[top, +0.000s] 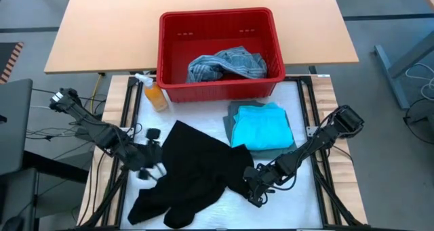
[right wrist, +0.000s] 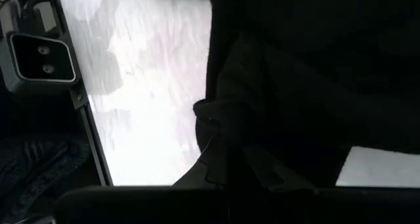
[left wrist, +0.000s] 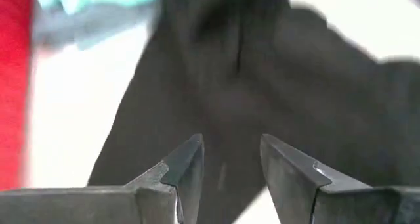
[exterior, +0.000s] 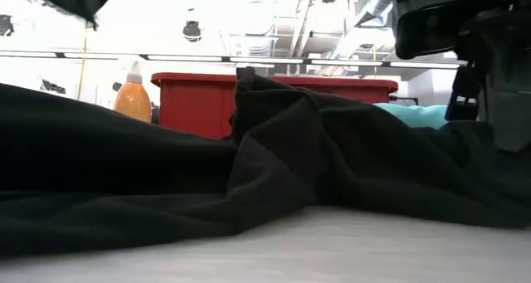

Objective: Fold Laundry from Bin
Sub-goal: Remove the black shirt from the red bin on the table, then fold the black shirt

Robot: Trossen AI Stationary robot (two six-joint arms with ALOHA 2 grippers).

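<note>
- We have the black garment [top: 193, 173] spread crumpled over the white mat at the middle of the tabletop [top: 102, 41], so it can be flattened and folded there.
- Our right tool [top: 252, 190] is pinched shut on the garment's right edge, likely to pull that side out straight.
- Our left tool [top: 152, 164] sits at the garment's left edge with its fingers [left wrist: 187, 165] parted and nothing between them, probably lined up to take that side.
- The turquoise garment [top: 263, 127] lies folded on the grey-green one [top: 234, 112] just beside the black one, stacked out of the way as finished.
- The mottled blue-grey garment [top: 227, 63] waits in the red bin [top: 169, 55] behind the mat.
- An orange spray bottle [top: 154, 94] stands at the bin's left corner.
</note>
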